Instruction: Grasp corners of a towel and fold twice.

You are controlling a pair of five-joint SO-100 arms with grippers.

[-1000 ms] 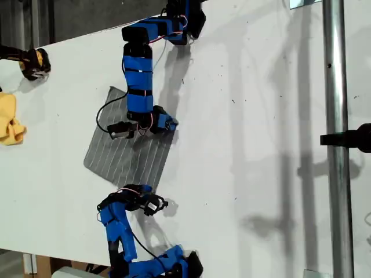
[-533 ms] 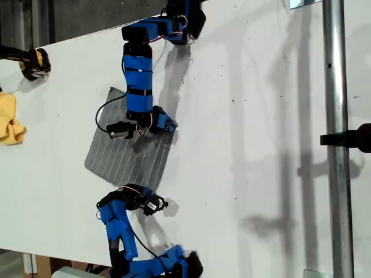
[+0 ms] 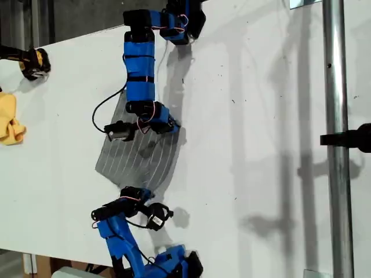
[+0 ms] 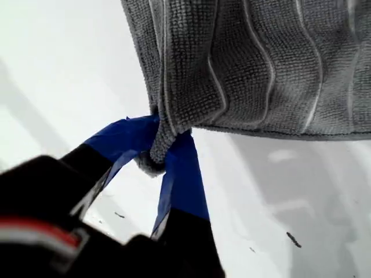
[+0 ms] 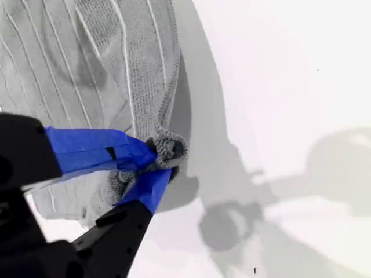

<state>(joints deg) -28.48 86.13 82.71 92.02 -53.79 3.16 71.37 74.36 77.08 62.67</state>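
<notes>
**Exterior view.** One grey striped towel (image 3: 136,156) lies on the white bench (image 3: 249,116) between two blue arms. One arm (image 3: 139,69) reaches in from the top of the exterior view and the other arm (image 3: 119,231) from the bottom. Each arm's claw meets a corner on the towel's edge toward the exterior view's right. Compared with a second ago, that edge has risen and bowed, and the whole cloth has slid toward the exterior view's right. The first fold appears to be under way, with both held corners still to be carried across. One yellow cloth (image 3: 8,119) sits well apart, untouched.

**First wrist view.** The first claw (image 4: 159,147) is clamped on one corner (image 4: 155,159), bunched between its blue-taped tips. The rest of the towel (image 4: 249,63) hangs just beyond the claw, its far part still on the bench.

**Second wrist view.** The second claw (image 5: 153,165) pinches a second corner (image 5: 169,147). The towel (image 5: 75,69) spreads away beyond it, casting a shadow beside the claw.

The wrist views do not settle which arm carries which claw.
</notes>
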